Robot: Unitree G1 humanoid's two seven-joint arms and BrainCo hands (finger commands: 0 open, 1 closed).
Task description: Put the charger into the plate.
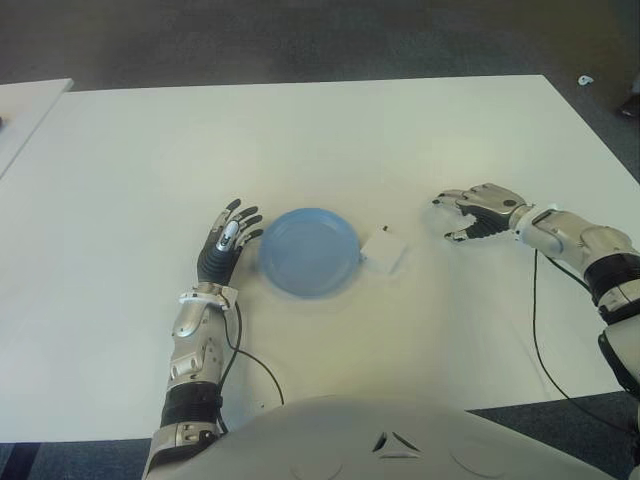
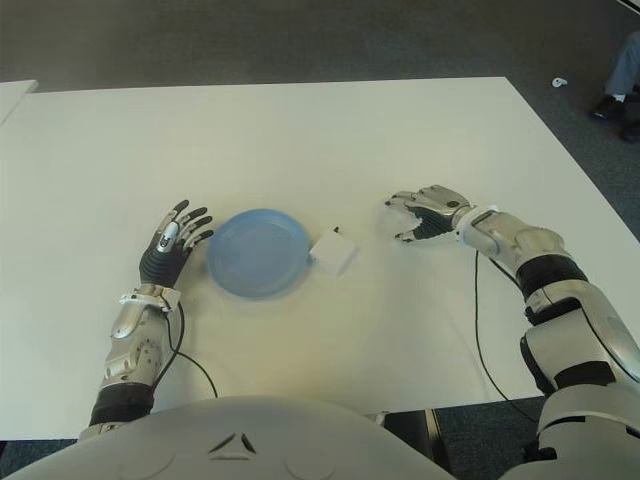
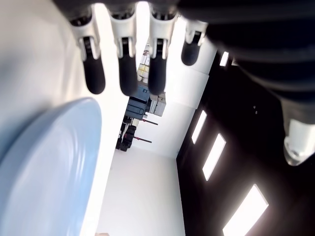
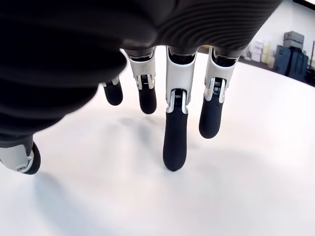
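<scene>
Here the blue plate serves as the landmark on the white table; everything else is placed from it. Just to the plate's left is the left hand, its dark fingers stretched out straight and slightly fanned, pointing away from the robot; it holds nothing, and in the left wrist view the fingertips hang apart with the plate's pale rim close beside them (whether the hand touches the table cannot be told). The plate itself is round and shallow, lying flat with nothing inside it; a thin black cable trails from the left forearm across the table nearer the robot than the plate.

Just to the plate's right lies the charger, a small white block turned at an angle, sitting on the table right against the plate's rim or very nearly so; it is outside the plate, and neither hand touches it.

Farther right of the plate, beyond the charger and apart from it, is the right hand; its fingers are loosely bent and separated, pointing down toward the bare table, gripping nothing (the right wrist view shows their shadows on the surface beneath them); its fingertips point back toward the charger.
</scene>
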